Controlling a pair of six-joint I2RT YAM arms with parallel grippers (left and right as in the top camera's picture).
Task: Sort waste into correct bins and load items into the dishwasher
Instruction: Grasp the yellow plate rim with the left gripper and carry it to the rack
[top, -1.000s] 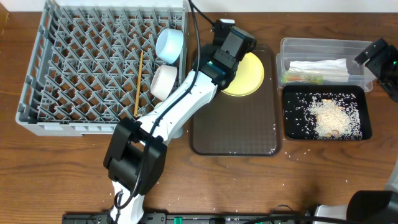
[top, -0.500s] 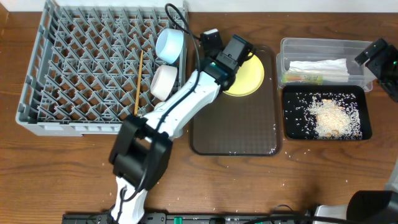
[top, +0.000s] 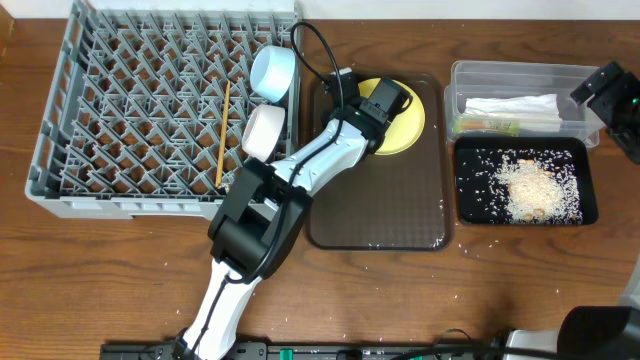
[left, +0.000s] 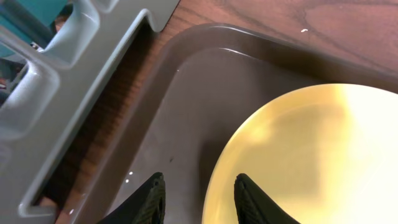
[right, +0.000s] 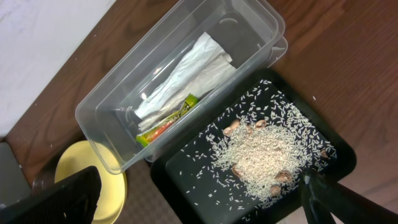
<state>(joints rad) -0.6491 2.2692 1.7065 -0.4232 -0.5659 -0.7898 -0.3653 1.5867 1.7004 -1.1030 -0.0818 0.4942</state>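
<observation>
Dish rack (top: 150, 110): unmoved; holds light-blue bowl (top: 272, 70), white bowl (top: 262, 130) and chopstick (top: 222, 120).
Brown serving tray (top: 380, 215): unmoved.
Left arm (top: 300, 170): elbow swung rightward since a second ago; stretched diagonally over the tray's left edge.
Yellow plate (top: 410, 125): same far corner of the tray.
Left gripper (left: 199, 200): fingers parted, astride the plate's rim.
Right gripper (right: 196, 199): spread wide above the clear tub's right end.

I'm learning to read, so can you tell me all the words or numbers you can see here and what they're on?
Snack wrapper in the clear tub: it has small marks that may be print, but they are too blurred to read.
Paper napkin, yellow plate, dish rack, black tray: no words, numbers or signs on any of them.
</observation>
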